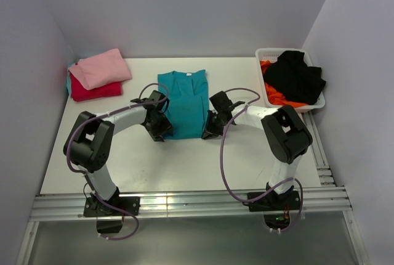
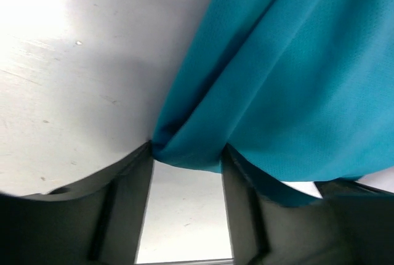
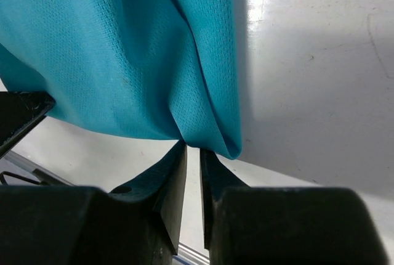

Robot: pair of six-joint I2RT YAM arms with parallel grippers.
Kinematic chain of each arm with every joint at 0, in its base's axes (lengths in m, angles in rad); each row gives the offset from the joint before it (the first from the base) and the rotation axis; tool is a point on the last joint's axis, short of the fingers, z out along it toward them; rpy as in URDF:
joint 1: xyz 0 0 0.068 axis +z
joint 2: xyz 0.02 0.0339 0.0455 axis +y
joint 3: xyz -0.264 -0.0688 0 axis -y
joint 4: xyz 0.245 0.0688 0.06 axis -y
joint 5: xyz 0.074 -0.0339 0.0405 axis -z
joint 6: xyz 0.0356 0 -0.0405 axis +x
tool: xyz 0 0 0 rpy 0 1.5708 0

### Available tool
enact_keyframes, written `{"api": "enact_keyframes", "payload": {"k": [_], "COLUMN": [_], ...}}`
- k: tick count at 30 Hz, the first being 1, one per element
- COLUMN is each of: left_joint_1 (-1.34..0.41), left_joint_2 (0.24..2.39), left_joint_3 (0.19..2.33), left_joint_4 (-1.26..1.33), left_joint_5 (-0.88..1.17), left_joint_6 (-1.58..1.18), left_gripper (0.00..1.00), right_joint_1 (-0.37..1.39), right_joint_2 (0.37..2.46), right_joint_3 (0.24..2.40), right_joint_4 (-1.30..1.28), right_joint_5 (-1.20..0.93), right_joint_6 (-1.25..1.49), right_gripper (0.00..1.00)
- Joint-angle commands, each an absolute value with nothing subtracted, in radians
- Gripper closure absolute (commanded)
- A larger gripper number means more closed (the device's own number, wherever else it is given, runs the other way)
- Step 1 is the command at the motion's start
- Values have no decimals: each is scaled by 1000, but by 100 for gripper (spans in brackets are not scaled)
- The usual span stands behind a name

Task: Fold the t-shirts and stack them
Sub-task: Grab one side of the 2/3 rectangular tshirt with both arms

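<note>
Closest to the lens, the left end effector [image 2: 186, 151] and right end effector [image 3: 192, 148] sit at the near hem of the teal t-shirt [image 1: 184, 101], which lies mid-desk [image 1: 123, 166] folded into a narrow strip. Far left, a pink t-shirt [image 1: 100, 68] lies folded on a red t-shirt [image 1: 92, 91]; the black t-shirt [image 1: 295, 77] and orange t-shirt [image 1: 274, 95] wait in the basket [image 1: 265, 52], so roughly half remains. The right jaws are almost together, pinching the hem; the left jaws stand apart around a corner, not yet clamped.

Teal t-shirt [image 3: 123, 49]: matt knit cloth with a fine pinhole mesh texture. Bench [image 2: 80, 80]: smooth white surface with a faint sheen and light scuffs. Left pincer [image 2: 186, 148]: matt black plastic. Basket [image 1: 269, 51]: white plastic lattice.
</note>
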State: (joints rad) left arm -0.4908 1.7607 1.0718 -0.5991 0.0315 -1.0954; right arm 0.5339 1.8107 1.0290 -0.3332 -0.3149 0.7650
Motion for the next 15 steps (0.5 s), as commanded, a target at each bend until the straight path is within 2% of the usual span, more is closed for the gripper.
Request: {"api": "enact_keyframes", "payload": {"k": [1,4,10,11,12,13,15], "left_joint_1": [-495,-491,-488,-486,-486,-482,-480], "left_joint_2": [1789,1804,1805,1805,1809,1812,1824], "left_joint_3": [1043,1065,1088,1088,1083,1083,1084], "left_joint_4": [-614,-624,-635,-634,-629,-624,-623], "left_joint_5": [-52,-58,-81,-83,-78,-77,-78], "left_joint_6": [-1088,-1081,-1063,-1062,-1060,-1058,-1055], "left_gripper": [48,54,56,58,60,66,80], "right_joint_1": [540,540,541,541,541,541,541], "right_joint_2": [1824,1827,1825,1819,1819,1821,1827], "right_joint_3": [1017,1026,1061,1063,1065,1071,1074], "right_joint_4": [-331,-342,-373,-371,-368,-373,-371], "right_joint_5": [-278,-268,-238,-238,-239,-233,-247], "right_joint_6": [759,755,741,742,744,738,735], "right_gripper": [82,83,84,86,94,99,100]}}
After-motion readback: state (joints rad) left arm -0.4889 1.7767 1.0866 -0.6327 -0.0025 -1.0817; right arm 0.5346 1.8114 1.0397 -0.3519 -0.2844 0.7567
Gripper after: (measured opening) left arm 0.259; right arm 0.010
